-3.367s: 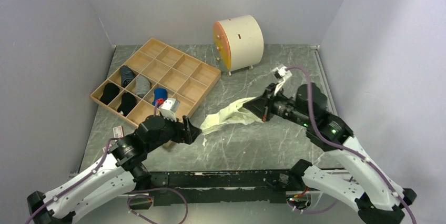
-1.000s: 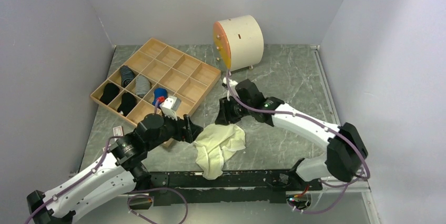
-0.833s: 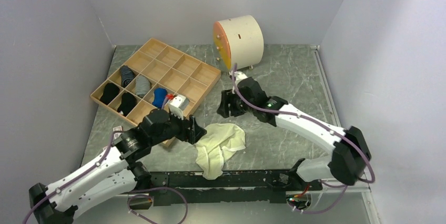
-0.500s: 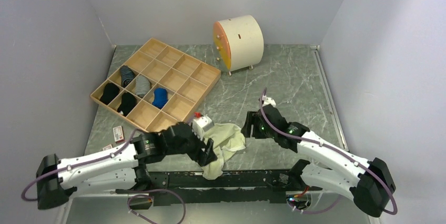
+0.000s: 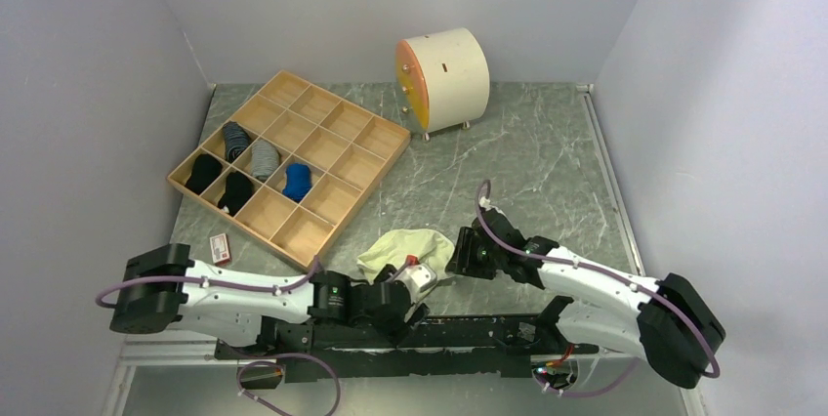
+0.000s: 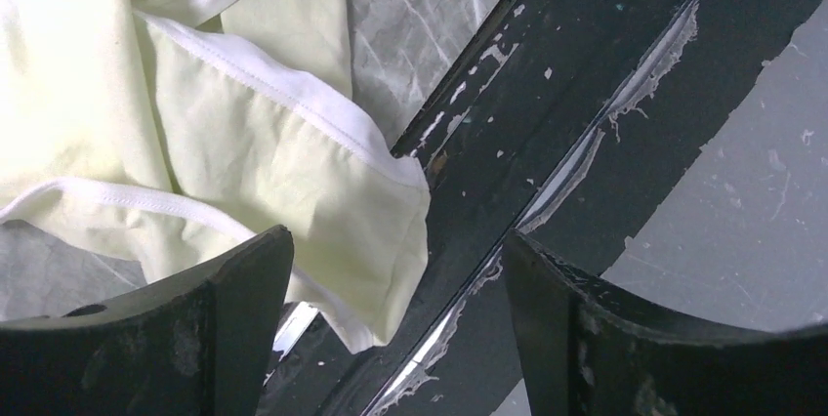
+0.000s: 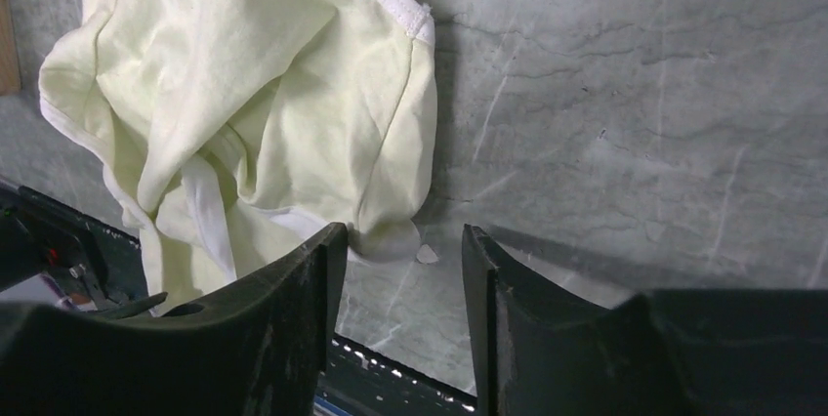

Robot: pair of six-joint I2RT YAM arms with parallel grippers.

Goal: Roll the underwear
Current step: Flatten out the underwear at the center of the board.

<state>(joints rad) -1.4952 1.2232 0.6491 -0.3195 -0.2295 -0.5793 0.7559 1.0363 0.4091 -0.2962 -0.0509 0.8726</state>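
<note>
Left tool: apart over pale yellow cotton underwear draped onto black metal rail; could catch the rail.
Right tool: apart; may bunch fabric.

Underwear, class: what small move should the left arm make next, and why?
Probably lower the open left jaws onto the underwear corner draped over the black rail and close: it lies crumpled, unheld, and needs spreading flat before rolling.
</note>
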